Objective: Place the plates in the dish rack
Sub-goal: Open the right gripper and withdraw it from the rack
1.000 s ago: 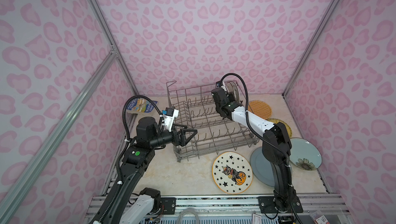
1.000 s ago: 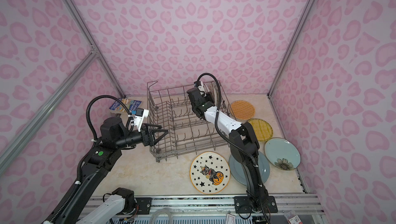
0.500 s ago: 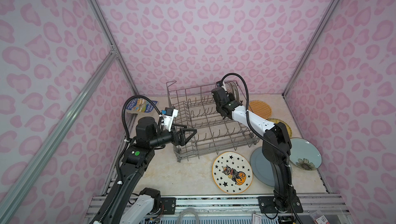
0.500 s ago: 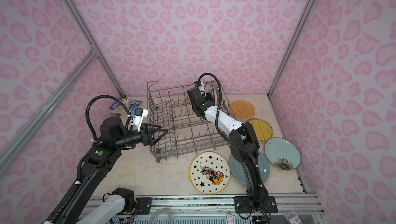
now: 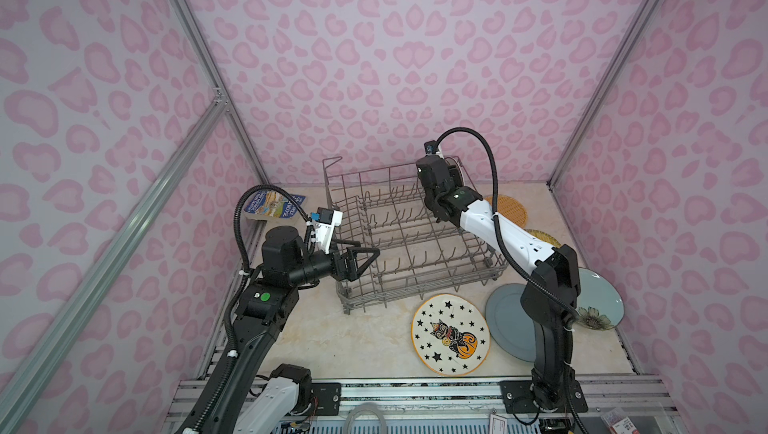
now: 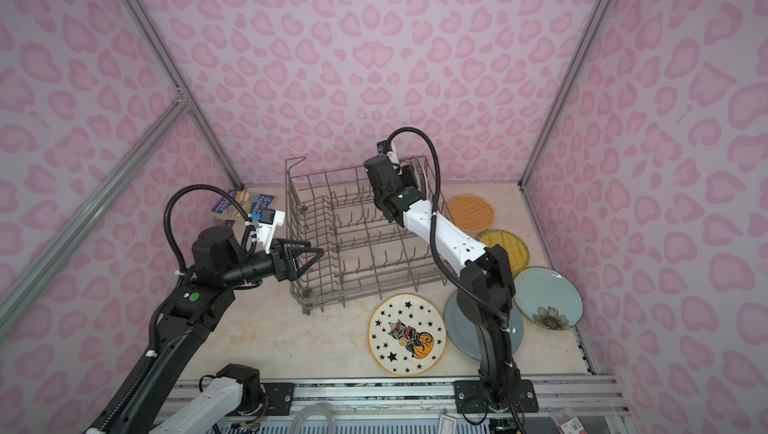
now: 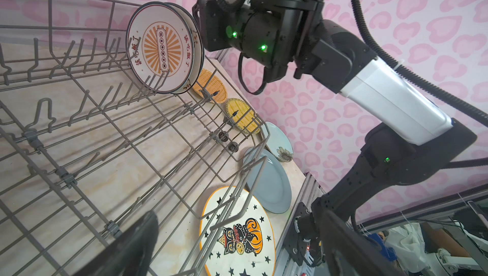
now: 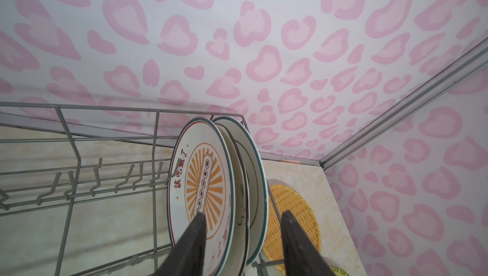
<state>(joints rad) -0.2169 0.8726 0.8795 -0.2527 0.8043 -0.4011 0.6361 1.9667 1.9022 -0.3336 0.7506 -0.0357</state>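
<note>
Three white dark-rimmed plates stand upright between the tines in the far right corner of the dish rack. My right gripper is open, with a finger on each side of the three and touching none. My left gripper hangs open and empty over the rack's front left side. Flat on the table lie the cat-and-pumpkin plate, the grey-blue plate, the pale blue-green plate, the orange woven plate and the yellow woven plate.
A blue paperback book lies at the back left beside the rack. Pink patterned walls close in the table on three sides. The right arm's base stands over part of the grey-blue plate.
The right gripper's jaws have opened off the nearest dark-rimmed plate, which stays standing in the rack. The right arm has risen; the left has not visibly shifted.
</note>
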